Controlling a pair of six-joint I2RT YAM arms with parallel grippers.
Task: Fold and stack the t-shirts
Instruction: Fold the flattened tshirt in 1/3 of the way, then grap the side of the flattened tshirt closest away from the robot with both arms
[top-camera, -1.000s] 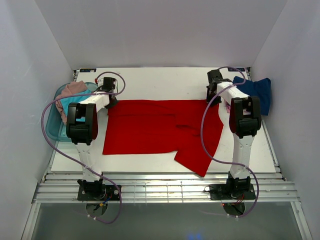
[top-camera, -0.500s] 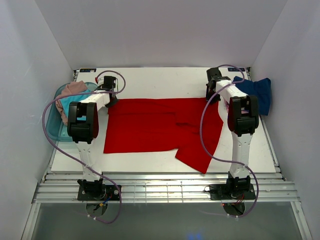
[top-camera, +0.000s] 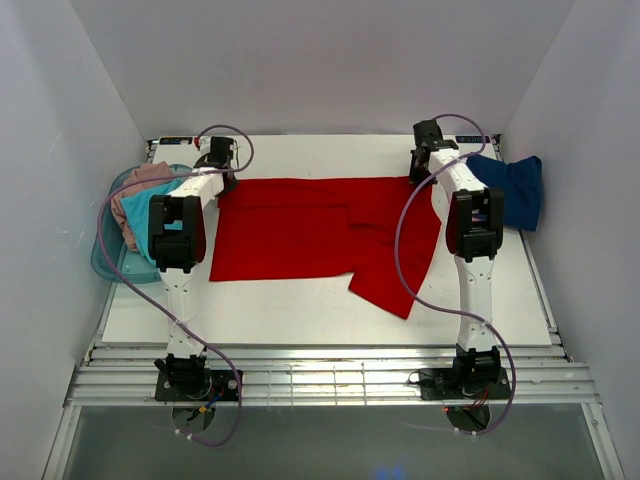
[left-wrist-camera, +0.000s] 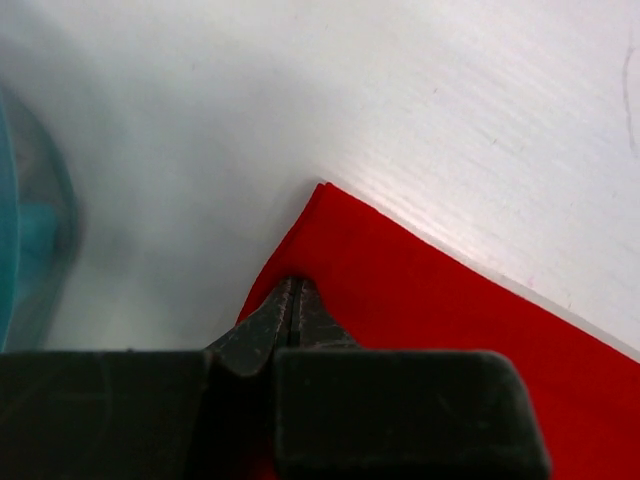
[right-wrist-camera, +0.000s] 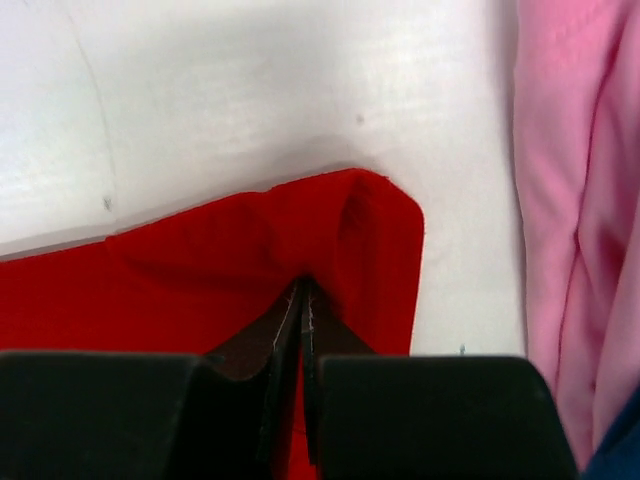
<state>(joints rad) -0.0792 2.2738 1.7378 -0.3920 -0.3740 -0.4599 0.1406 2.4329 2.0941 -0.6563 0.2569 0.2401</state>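
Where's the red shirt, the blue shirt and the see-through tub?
red t-shirt (top-camera: 300, 235), top view, on the middle of its body.
navy blue t-shirt (top-camera: 510, 190), top view, on its bunched middle.
teal tub (top-camera: 106, 264), top view, on its near wall.

The red t-shirt (top-camera: 300, 235) is plain and bright, the table (top-camera: 300, 320) white, the navy t-shirt (top-camera: 510, 190) dark blue, the pink t-shirt (right-wrist-camera: 570, 180) pale, the tub (top-camera: 103, 262) translucent teal

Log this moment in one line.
left gripper: shut on red cloth t-shirt far-left corner | right gripper: shut on far-right corner
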